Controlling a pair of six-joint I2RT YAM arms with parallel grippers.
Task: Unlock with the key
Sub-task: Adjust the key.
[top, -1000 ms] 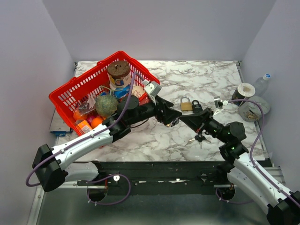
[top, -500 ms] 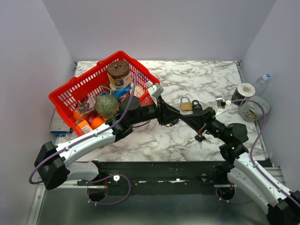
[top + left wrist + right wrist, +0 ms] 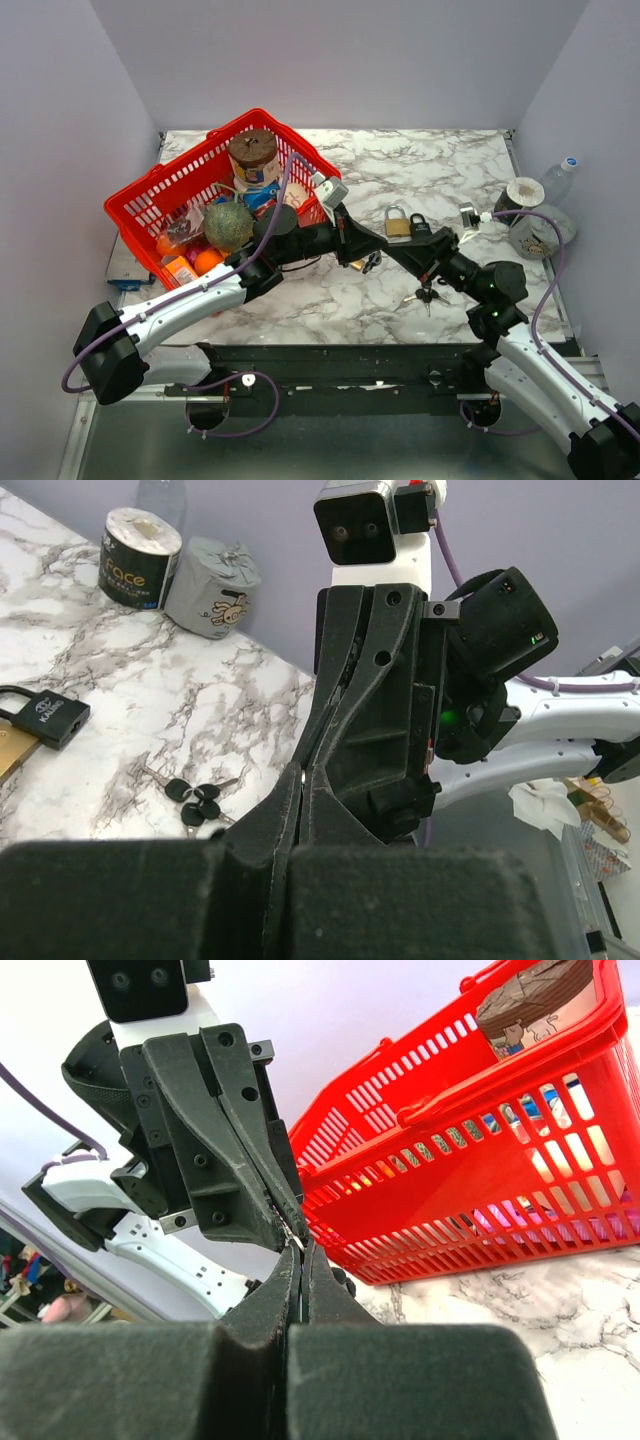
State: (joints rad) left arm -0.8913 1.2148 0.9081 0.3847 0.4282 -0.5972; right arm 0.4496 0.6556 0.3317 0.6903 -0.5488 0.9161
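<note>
Two end effectors, both mine, meet tip to tip above the bench (image 3: 450, 170).

- Left end effector (image 3: 303, 783): fingers pressed together with no gap showing. A thin bright sliver (image 3: 303, 773) sits at the very tip, too small to name.
- Right end effector (image 3: 300, 1258): fingers likewise together, nose against the left one's tips. I cannot tell which of the two grips the sliver.
- Bunch of keys (image 3: 425, 295): flat on the bench beneath my right arm, untouched.
- Brass padlock (image 3: 396, 222) and black padlock (image 3: 420, 226): side by side, farther back.
- Red basket (image 3: 180, 159): far left.
</note>
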